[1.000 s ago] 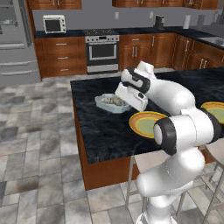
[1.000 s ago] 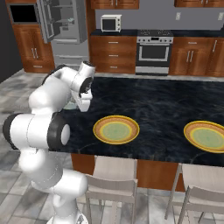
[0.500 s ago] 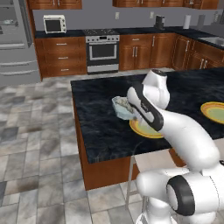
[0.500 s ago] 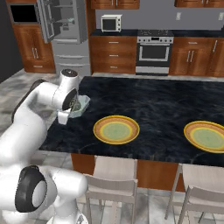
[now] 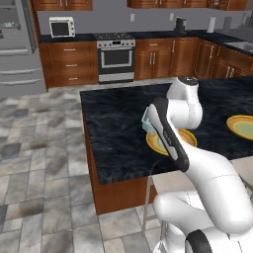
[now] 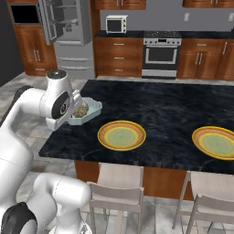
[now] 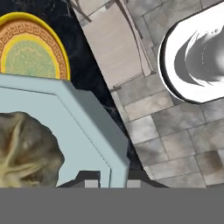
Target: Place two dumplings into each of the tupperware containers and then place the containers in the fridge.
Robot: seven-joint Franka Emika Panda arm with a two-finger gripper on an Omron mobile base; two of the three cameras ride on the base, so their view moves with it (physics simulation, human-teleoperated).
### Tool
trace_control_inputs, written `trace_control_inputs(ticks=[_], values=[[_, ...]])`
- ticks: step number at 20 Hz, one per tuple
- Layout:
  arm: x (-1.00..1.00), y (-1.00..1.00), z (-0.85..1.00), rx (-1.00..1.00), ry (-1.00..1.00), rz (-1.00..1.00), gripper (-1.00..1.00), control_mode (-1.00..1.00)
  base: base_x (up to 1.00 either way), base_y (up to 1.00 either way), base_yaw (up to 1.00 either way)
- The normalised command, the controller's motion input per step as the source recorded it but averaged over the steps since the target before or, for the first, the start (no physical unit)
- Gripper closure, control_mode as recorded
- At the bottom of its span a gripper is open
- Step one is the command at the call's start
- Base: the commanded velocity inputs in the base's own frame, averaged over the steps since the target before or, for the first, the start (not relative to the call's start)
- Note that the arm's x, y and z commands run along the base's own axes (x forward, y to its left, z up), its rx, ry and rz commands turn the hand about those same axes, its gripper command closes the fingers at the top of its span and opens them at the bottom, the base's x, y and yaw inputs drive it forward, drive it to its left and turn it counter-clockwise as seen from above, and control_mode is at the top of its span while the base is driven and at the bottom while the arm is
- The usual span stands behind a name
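In your left base view the fridge (image 5: 17,47) stands at the far left, across open floor (image 5: 44,148) from the island (image 5: 116,133). Near the island's front edge the tray (image 5: 147,122) peeks out from behind the arm, just beside a yellow plate (image 5: 160,143).

In the right base view the fridge (image 6: 68,32) has a door swung open, its shelves showing. The tray (image 6: 87,109) sits at the wrist, seemingly lifted a little over the island's left corner, though you cannot tell this for sure. At least one dumpling (image 6: 81,109) lies in it. The plate (image 6: 121,135) is near it on the right, and a second plate (image 6: 217,141) lies well apart.

In the hand view the fingers are clenched on the tray rim (image 7: 111,173), with the gripper (image 7: 109,183) at the bottom edge. One dumpling (image 7: 24,148) lies inside, and a stool (image 7: 111,41) stands below the island edge.

The grip is your main risk: you hold one rim only, so the loaded tray hangs off to one side. A fast swing or a wrist roll on the way to the fridge could tilt it and roll a dumpling out, or let the rim slip. The open door and shelf edges could also catch the tray.

The tray's long axis appears to run away from the fingers, towards the near plate, with its open side up. The slope is hard to judge.
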Motion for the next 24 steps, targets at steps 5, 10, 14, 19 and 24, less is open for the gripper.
trace_control_inputs(ticks=[5, 10, 14, 19, 24], values=[[-0.47, 0.0, 0.38, -0.01, 0.02, 0.17, 1.0, -1.0, 0.0, 0.0, 0.0], [-0.89, 0.0, 0.28, -0.13, -0.01, 0.19, 1.0, -1.0, 0.0, 0.0, 0.0], [-0.68, -0.05, 0.42, -0.13, -0.02, 0.0, 1.0, -1.0, 0.0, 0.0, 0.0], [-0.04, -0.08, 0.57, -0.04, 0.0, 0.0, 1.0, -1.0, 0.0, 0.0, 0.0], [-0.03, -0.05, 0.28, -0.01, 0.0, 0.0, 1.0, -1.0, 0.0, 0.0, 0.0]])
